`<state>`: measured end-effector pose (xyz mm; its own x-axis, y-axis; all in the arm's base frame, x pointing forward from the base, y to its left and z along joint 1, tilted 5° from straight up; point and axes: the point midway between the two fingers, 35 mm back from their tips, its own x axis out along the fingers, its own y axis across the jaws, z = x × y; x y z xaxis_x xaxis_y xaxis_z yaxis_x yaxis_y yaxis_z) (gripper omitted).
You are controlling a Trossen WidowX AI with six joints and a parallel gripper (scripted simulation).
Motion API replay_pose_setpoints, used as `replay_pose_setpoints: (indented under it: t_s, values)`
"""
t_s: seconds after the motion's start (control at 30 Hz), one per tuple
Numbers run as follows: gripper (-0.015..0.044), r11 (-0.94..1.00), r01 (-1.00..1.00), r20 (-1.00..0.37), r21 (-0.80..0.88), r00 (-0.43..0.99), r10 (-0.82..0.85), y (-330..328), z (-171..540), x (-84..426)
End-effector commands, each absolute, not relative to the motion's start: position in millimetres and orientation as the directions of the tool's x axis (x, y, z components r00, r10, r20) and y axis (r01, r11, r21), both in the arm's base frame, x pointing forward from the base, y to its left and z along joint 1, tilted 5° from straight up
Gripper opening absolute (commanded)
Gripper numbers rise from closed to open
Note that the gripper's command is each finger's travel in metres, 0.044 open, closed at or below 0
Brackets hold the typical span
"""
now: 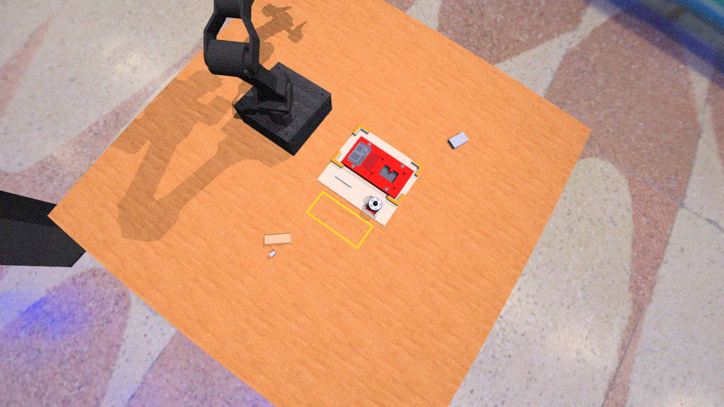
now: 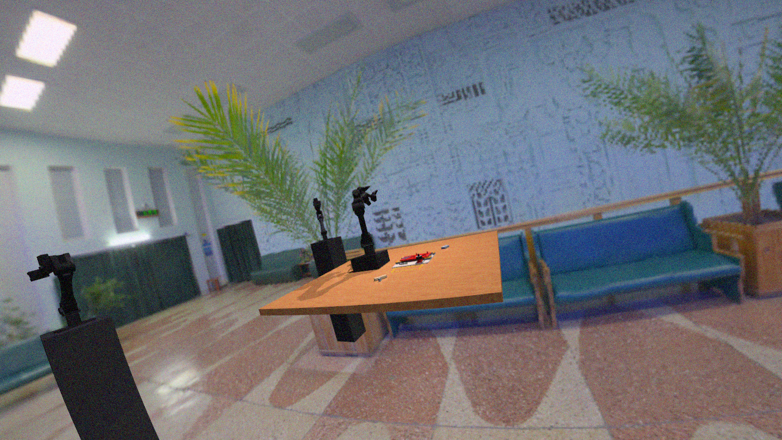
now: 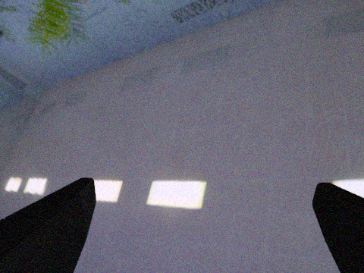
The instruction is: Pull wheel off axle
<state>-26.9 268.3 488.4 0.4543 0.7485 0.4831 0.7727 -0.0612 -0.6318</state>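
The wheel point(image 1: 371, 203), white with a dark centre and dark rim, sits over a small red and white base near the near right corner of a white board point(image 1: 356, 196). The axle itself cannot be made out under it. The marked area is a yellow outline point(image 1: 365, 237) on the table beside that board, with nothing inside it. My gripper point(image 3: 208, 192) point(image 2: 375, 195) is open and empty, raised high above the table. In the wrist view only ceiling, lights and wall show between and around its fingers. It is out of frame in the top view.
A red plate point(image 1: 373, 161) lies on the board between yellow corner brackets. A tan block point(image 1: 277, 238) and a small grey piece point(image 1: 272, 253) lie left of the outline. A grey block point(image 1: 458, 140) lies beyond the board. Black pedestals point(image 2: 98, 377) point(image 1: 35, 237) stand off the table.
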Motion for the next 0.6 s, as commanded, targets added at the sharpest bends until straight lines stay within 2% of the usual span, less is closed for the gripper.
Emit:
replay_pose_setpoints:
  t_s: [0.0, 0.1, 0.57]
  values:
    - [0.0374, -0.062, 0.772, 0.482, -0.633, 0.455, 0.749, 269.5, 488.0, -26.3]
    - [0.03, -0.082, 0.76, 0.462, -0.645, 0.473, 0.75, 286.3, 481.5, -16.4]
    - [0.03, -0.267, 0.649, 0.265, -0.712, 0.602, 0.754, 360.4, 424.3, 73.8]
